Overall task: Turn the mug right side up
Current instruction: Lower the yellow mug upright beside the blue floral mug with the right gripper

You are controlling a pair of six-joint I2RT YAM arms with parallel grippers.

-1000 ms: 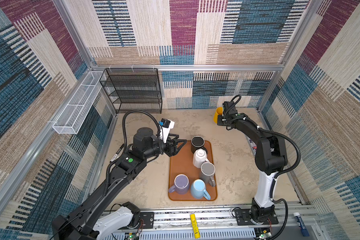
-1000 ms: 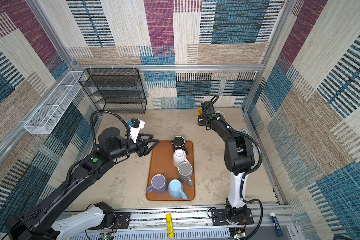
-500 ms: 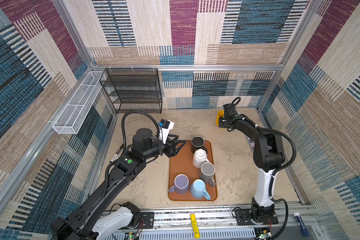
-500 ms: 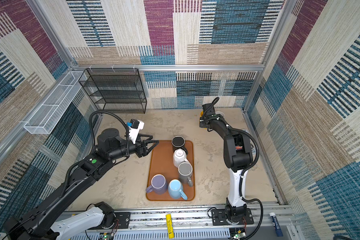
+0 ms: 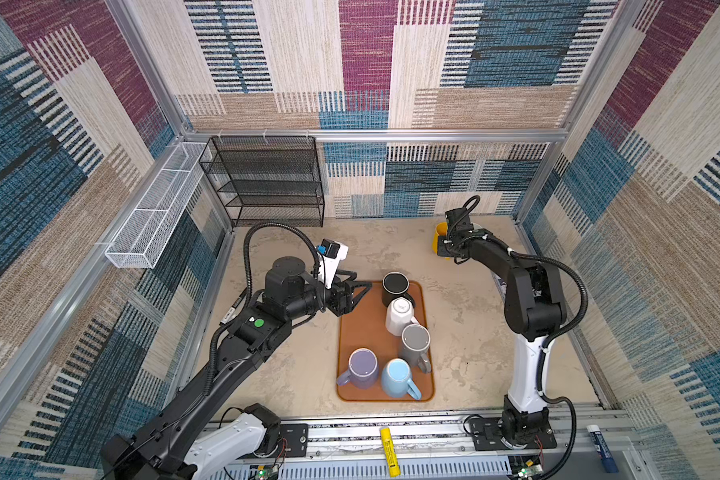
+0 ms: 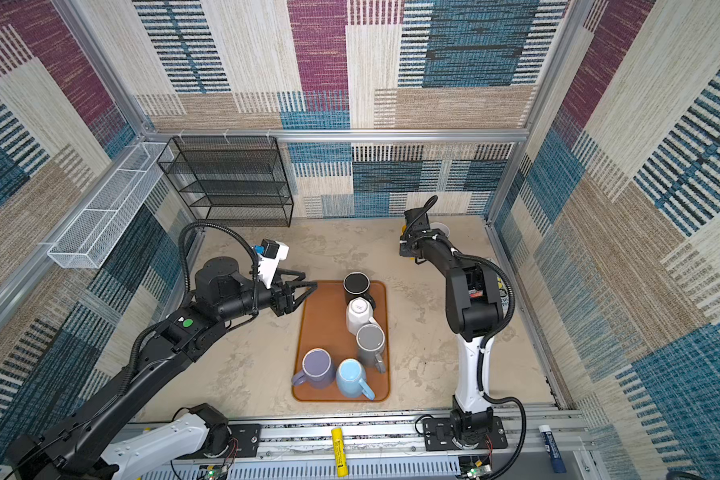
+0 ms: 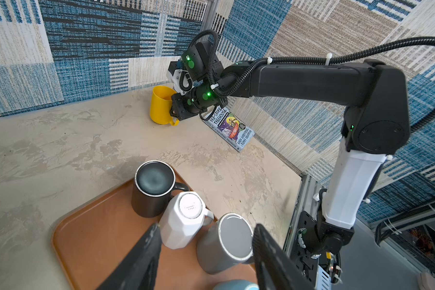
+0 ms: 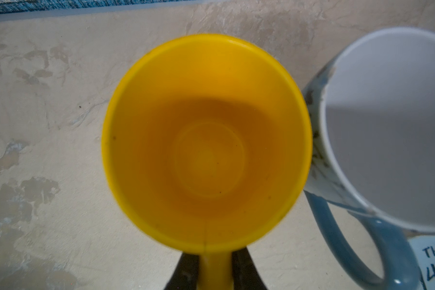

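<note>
The left tool (image 5: pixel 359 281) is hovering open and empty over the 11 o'clock corner of the one orange tray (image 5: pixel 360 328), which is carrying five mugs (image 5: pixel 415 338). At the desk's (image 5: pixel 466 332) 1 o'clock, the right tool (image 8: pixel 215 272) is pinching the handle of the one glossy yellow mug (image 8: pixel 206 140). It is sitting mouth-up just beside one white-and-blue mug (image 8: pixel 387 125).

Your left arm (image 5: pixel 233 357) leans forward from its base, with the forearm roughly level. The left gripper (image 5: pixel 362 279) hangs in the air with its jaws partly spread, and both fingers (image 7: pixel 146 251) point toward the middle. Your right arm (image 5: pixel 528 299) rises straight from its base, bends at the elbow and stretches far forward and low. The right gripper (image 8: pixel 215 271) is pinched tight on the handle of the yellow mug (image 8: pixel 206 150).
</note>
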